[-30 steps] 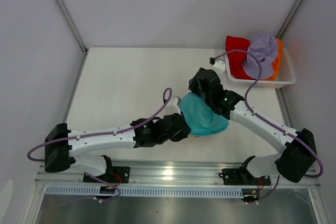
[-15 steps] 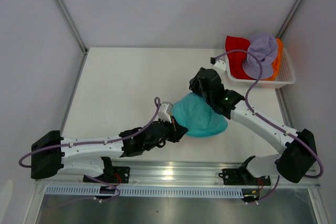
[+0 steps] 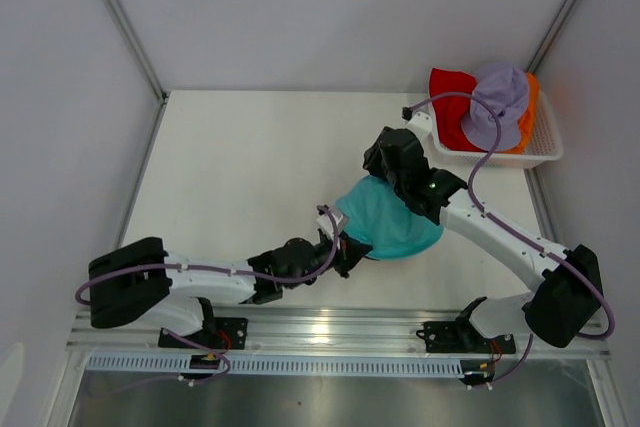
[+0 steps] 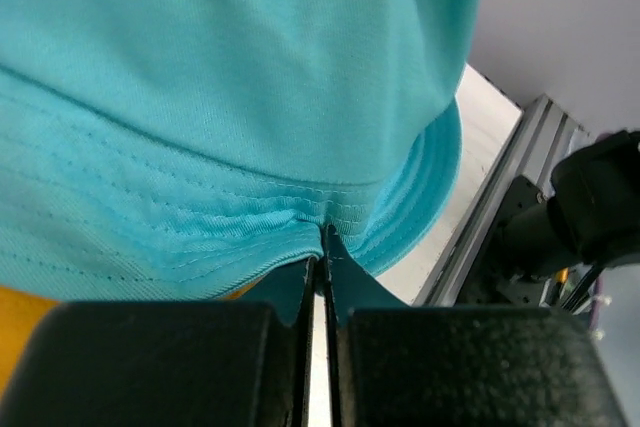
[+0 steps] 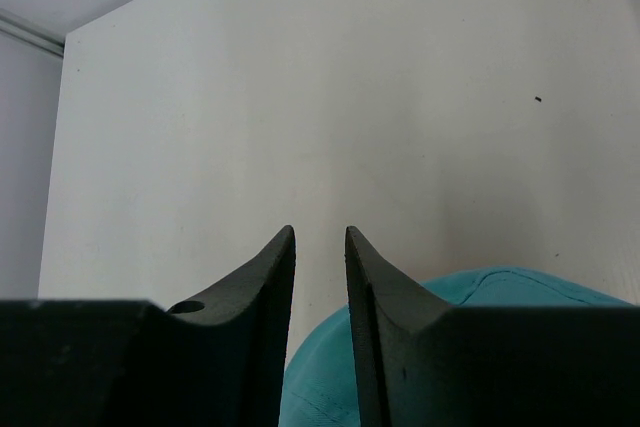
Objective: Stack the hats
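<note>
Teal hat: brim edge clamped in the left claw, crown just beneath the right claw, whose jaws stood apart, empty; risk: so shallow a pinch might slip when pulled.

hat on table, others seemingly in basket

Most of yellow hat under teal hat; red hat & orange hat partly behind lavender hat, top cam
</note>
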